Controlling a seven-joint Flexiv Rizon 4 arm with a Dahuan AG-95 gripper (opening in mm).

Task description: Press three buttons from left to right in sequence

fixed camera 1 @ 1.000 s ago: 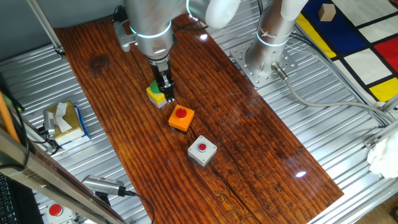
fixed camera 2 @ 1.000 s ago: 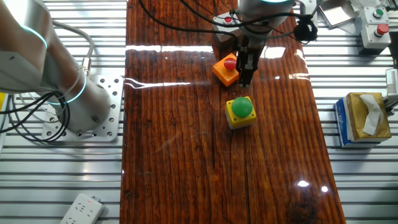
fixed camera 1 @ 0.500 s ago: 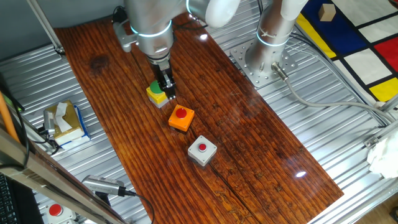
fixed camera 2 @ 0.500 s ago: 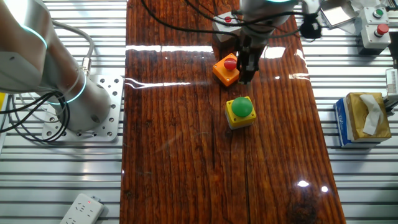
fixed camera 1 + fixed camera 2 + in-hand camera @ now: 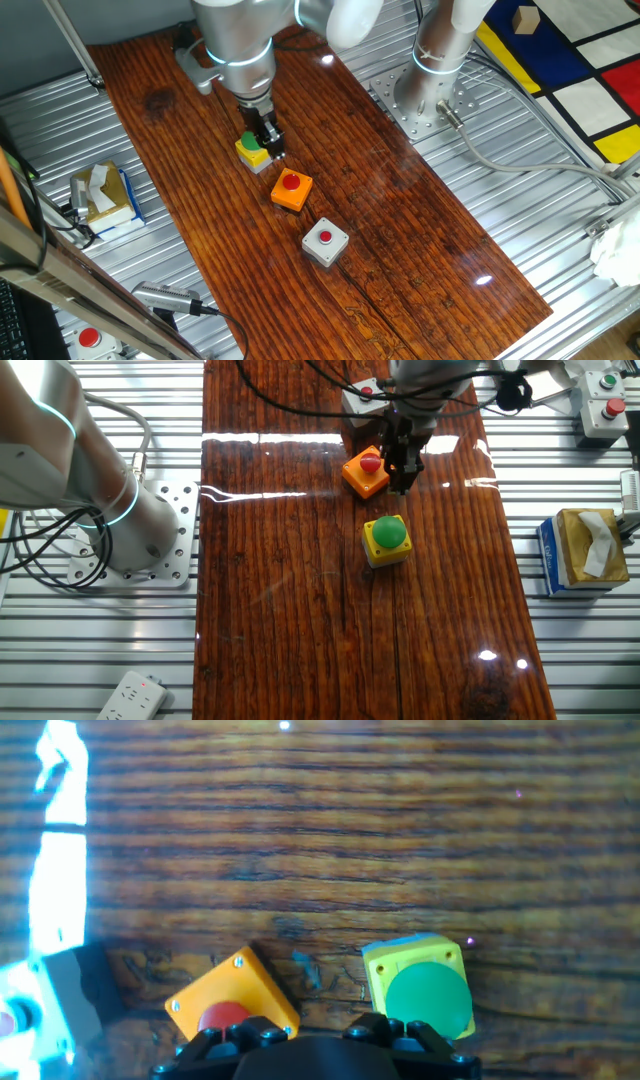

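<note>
My gripper (image 5: 270, 148) hangs over the wood board (image 5: 390, 210), tips between the green button (image 5: 252, 150) and the orange button (image 5: 291, 190), nearer the green one. In the other fixed view the gripper (image 5: 400, 478) shows just beside the orange button (image 5: 365, 470), above the green button (image 5: 386, 539). Jaw state: cannot tell; no view shows the tip gap, and I see nothing held.

Count: 3 task buttons, 1 each.
- Green cap on yellow box.
- Red cap on orange box.
- Red cap on grey box (image 5: 325, 243).

Layout rel. to the orange button: green one just beside it toward the arm, grey one just beside it on the opp. side, none touching. The row runs lengthwise along the board; that line is its long axis. All caps face up. Boxes are square, so no long axis each; the orange one sits turned corner-on vs. the board grain.

Hand view: green button (image 5: 424, 990) and orange button (image 5: 232, 1005) side by side at the lower edge.
</note>
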